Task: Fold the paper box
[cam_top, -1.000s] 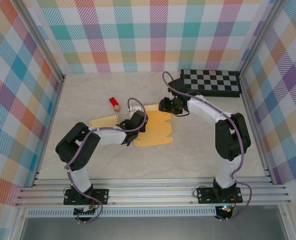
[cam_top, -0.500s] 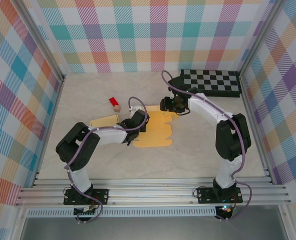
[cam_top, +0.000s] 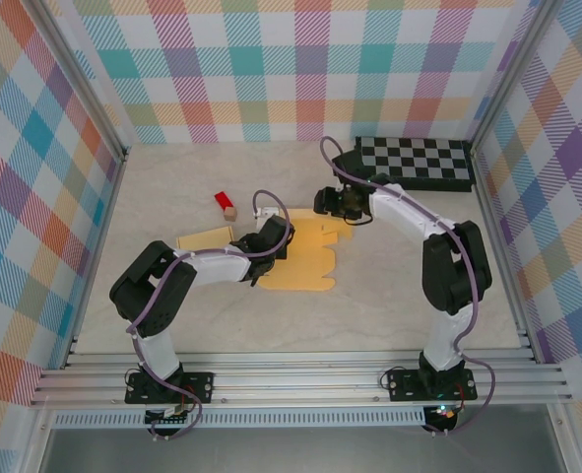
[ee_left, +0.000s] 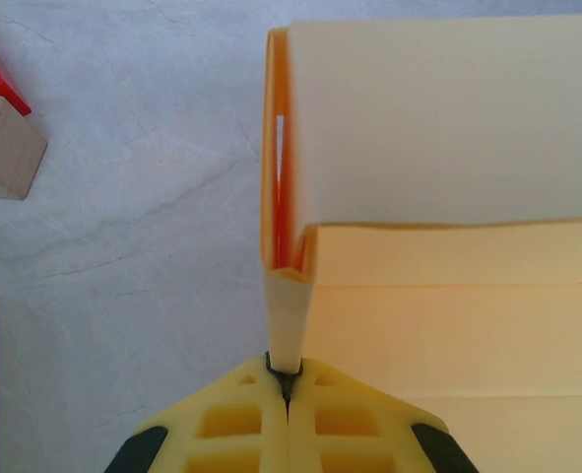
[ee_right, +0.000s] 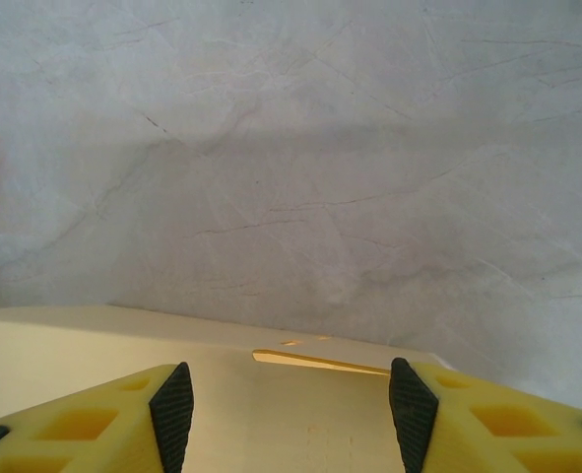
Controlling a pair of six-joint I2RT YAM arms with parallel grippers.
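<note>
Far left on the tabletop (cam_top: 162,182) sit a red block (cam_top: 222,200) and a wood block (cam_top: 230,212), touching each other and well clear of the work. Just nearer me lies a loose flat card (cam_top: 205,238).

Next comes my left hand (cam_top: 271,239), at the left edge of the box (cam_top: 305,261). In the wrist view the left hand (ee_left: 286,379) is pressed together on a narrow flap of the box (ee_left: 448,128), pinching it so that it stands upright. Beyond the flap one panel is already turned over on itself, with an orange inner face showing in the crease.

The box itself lies mid-tabletop, mostly flat and spread out, its right edge wavy with unfolded tabs.

My right hand (cam_top: 328,205) hangs over the far edge of the box. From its wrist the right hand (ee_right: 291,399) is spread wide, with the pale sheet (ee_right: 113,340) under it and nothing gripped.

A checkerboard (cam_top: 414,161) lies at far right, unused.

I judge this an early stage: one side is creased and raised, no walls stand as a box, and the other sides and tabs all remain to be folded.
</note>
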